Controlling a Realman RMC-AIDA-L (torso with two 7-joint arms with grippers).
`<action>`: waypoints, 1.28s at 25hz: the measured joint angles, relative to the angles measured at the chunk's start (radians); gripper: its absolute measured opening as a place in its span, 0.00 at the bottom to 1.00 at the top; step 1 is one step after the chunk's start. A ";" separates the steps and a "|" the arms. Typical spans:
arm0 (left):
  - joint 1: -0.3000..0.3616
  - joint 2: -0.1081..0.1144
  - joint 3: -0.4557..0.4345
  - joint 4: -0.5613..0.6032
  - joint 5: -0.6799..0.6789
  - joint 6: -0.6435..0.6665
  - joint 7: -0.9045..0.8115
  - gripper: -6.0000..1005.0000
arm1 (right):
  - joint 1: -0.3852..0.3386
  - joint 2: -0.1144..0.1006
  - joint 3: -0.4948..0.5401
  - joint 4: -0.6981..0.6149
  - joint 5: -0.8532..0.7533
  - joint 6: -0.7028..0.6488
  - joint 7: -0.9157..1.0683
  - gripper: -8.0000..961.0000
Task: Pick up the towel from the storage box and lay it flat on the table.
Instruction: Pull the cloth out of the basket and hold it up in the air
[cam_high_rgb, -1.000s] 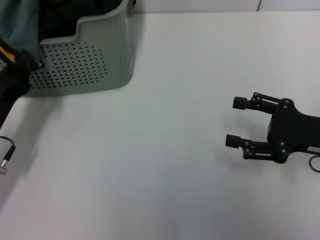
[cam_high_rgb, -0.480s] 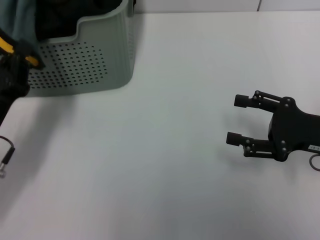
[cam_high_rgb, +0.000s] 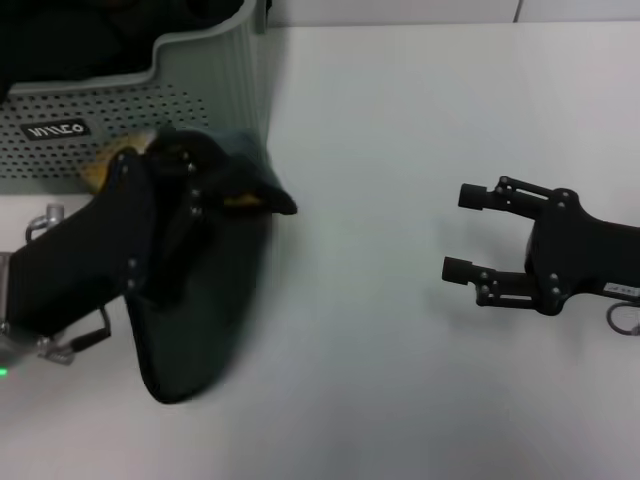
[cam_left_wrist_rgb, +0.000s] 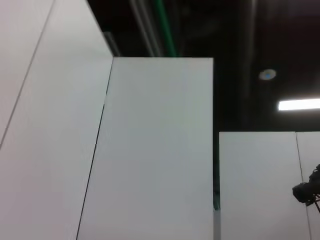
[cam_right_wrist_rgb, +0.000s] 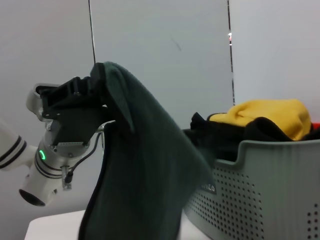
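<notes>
- Left gripper (cam_high_rgb: 215, 185) pinches the towel (cam_high_rgb: 200, 320), which hangs beside the storage box (cam_high_rgb: 215, 90), seemingly above the surface (cam_high_rgb: 380, 150)
- Right gripper (cam_high_rgb: 462, 232) hovers spread apart

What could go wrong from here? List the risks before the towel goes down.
1. The towel hangs bunched from the left gripper, held by one spot, so it may land folded rather than flat.
2. It hangs close beside the storage box; spreading it could snag or nudge the box.
3. The right gripper waits open over the table, apart from the towel; the far edge could slip before it helps.
</notes>
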 joint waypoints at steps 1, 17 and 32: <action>0.000 -0.003 0.009 0.002 -0.025 -0.003 0.002 0.02 | 0.001 0.000 0.000 0.001 0.002 0.001 -0.001 0.85; -0.033 -0.020 0.204 -0.141 -0.365 -0.028 0.146 0.03 | 0.029 0.004 -0.261 0.005 0.386 0.087 -0.109 0.85; -0.121 -0.021 0.202 -0.267 -0.397 -0.062 0.212 0.04 | 0.159 0.004 -0.522 0.004 0.665 -0.052 -0.217 0.85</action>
